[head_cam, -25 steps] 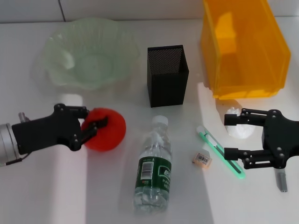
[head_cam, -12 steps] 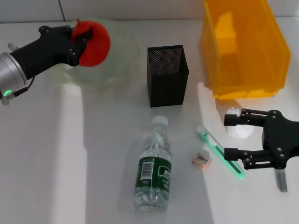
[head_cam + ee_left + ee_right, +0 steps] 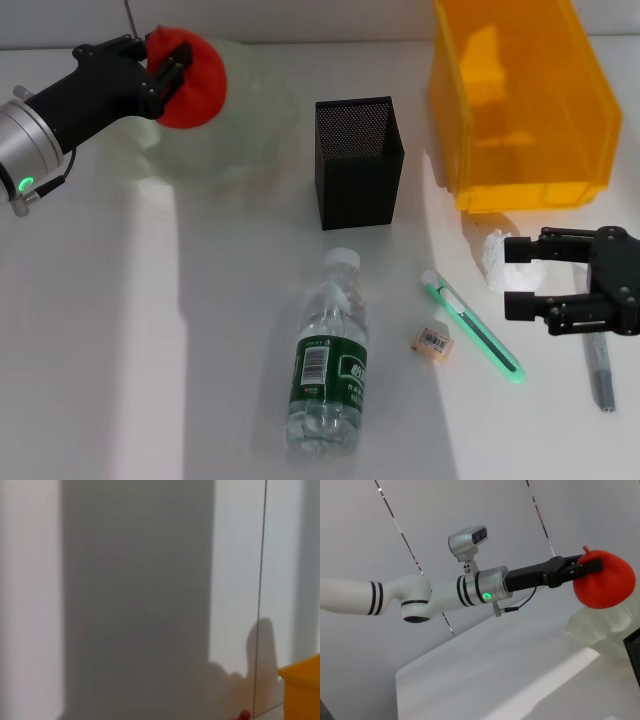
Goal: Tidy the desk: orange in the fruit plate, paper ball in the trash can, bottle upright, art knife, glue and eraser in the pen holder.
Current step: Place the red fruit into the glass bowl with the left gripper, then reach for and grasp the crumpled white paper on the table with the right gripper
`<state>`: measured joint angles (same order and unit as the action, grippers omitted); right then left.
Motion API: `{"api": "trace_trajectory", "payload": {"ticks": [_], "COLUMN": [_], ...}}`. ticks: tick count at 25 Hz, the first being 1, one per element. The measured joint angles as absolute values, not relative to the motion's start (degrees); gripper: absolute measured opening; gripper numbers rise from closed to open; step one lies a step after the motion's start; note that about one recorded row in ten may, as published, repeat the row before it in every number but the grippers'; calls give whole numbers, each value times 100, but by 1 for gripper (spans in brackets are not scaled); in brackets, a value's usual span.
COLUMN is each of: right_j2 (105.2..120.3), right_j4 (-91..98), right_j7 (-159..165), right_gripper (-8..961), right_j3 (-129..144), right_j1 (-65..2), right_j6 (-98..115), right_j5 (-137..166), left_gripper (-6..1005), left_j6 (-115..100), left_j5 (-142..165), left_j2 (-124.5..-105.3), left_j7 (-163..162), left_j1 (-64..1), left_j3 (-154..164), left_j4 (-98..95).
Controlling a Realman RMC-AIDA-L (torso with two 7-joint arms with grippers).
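Reddish-orange and round, the orange (image 3: 190,78) is being held in the closed fingers of the left gripper (image 3: 160,72), raised over the fruit plate (image 3: 245,130) near the desk's (image 3: 120,350) far left corner. Seen from the right wrist view, the fruit (image 3: 604,579) is hanging above the pale-green ruffled rim (image 3: 592,625), not yet resting in it. It looks firm and fairly heavy for its size, with smooth skin that could slip, so a hold across its widest part seems safest (the translucent plate looks light and may shift if the fruit drops in hard).

At the desk's right edge, the right gripper (image 3: 522,278) is standing open, its fingers well above the paper ball (image 3: 508,258) and seemingly not closed on it. That crumpled white wad is lying just in front of the trash can (image 3: 520,100); it should be very light and soft, crushing easily, and any side will do for a grip.

Near the desk's front edge the bottle (image 3: 328,365) is lying on its side. Just beside it to the right sit the eraser (image 3: 432,341) and a green art knife (image 3: 475,325). The pen holder (image 3: 358,160) is standing upright between plate and trash can
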<state>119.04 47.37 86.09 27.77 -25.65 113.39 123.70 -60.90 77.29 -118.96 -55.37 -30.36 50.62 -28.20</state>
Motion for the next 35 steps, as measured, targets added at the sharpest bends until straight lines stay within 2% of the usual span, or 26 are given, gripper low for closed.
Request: {"api": "trace_trajectory", "payload": {"ticks": [6, 13, 17, 22, 28, 35], "right_j2": [11846, 11739, 11654, 11645, 11891, 11905], "right_j4": [6037, 7824, 8599, 8980, 8487, 7659], "right_j7": [10349, 12296, 13105, 13900, 14243, 14444], "right_gripper": [819, 818, 819, 819, 818, 818], "right_j3": [2831, 3127, 3553, 4364, 5400, 6064], "right_j1": [-2579, -2796, -2973, -3315, -3420, -3515], "right_j6": [11428, 11509, 11699, 11831, 10946, 10009], "right_j5": [12289, 12844, 13804, 14593, 14956, 15094], "left_gripper": [425, 583, 674, 870, 870, 869], "left_j6": [-6590, -6781, -7652, -8611, -8588, -8561], "left_j5": [7766, 7787, 7966, 8980, 9354, 9362], "left_j2": [-11861, -11850, -11831, -11808, -11850, -11853], "left_j7": [-5539, -5553, -5599, -5659, -5638, -5654], "left_j1": [-2892, -2797, -2477, -2170, -2128, -2144], "left_j3": [5066, 5072, 5119, 5423, 5741, 5867], "left_j4": [-2869, -2899, -3098, -3445, -3165, -3112]}}
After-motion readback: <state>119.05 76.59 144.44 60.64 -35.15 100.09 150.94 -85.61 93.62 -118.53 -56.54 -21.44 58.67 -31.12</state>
